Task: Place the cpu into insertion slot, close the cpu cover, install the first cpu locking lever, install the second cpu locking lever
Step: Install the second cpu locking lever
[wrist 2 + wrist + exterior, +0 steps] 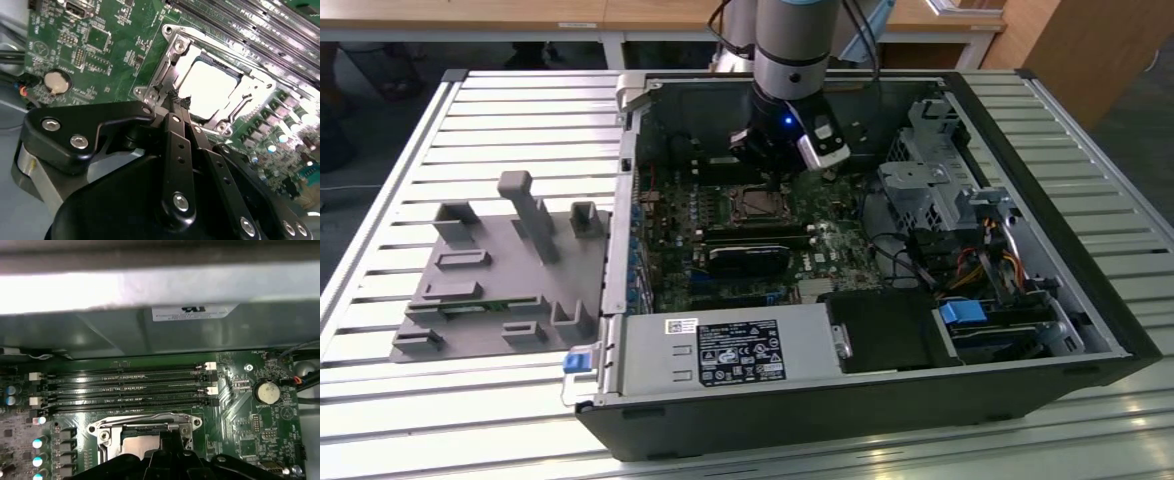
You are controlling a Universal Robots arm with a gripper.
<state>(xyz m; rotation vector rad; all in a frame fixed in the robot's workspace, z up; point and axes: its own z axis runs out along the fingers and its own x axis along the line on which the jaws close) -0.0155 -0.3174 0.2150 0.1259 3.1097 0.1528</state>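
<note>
The jaws point(176, 102) are sitting closed, their dark fingers point(172, 132) pressed together into one narrow tip with nothing gripped between them. In the second wrist view that tip is resting at the near edge of the cpu cover point(260, 87), apparently touching the silvery frame at its rim; whether it is pressing on a locking lever there I cannot tell. Just past the tip, the cpu point(207, 85) is lying flat in the insertion slot point(172, 47), its pale metal top showing brightly through the cover's square window. The cover is lying down over the chip, framing it on all sides.

In the first wrist view the black jaw linkage point(170, 460) is standing directly over the same socket, with the cover's silvery frame point(145, 426) and a sliver of the chip point(137, 444) showing beyond it. Farther out from the jaws, long narrow memory slots point(125, 390) are running side by side across the green motherboard point(250, 440), and a round coin battery point(265, 390) is sitting off to one side of the jaws.

In the exterior view the arm point(790, 50) is reaching down into the open computer case point(1067, 300), its jaws point(781, 165) hovering right at the far edge of the socket point(755, 204). Well apart from the jaws, toward the exterior view's left, a grey fixture block point(494, 270) is resting on the slatted metal surface point(400, 400)
</note>
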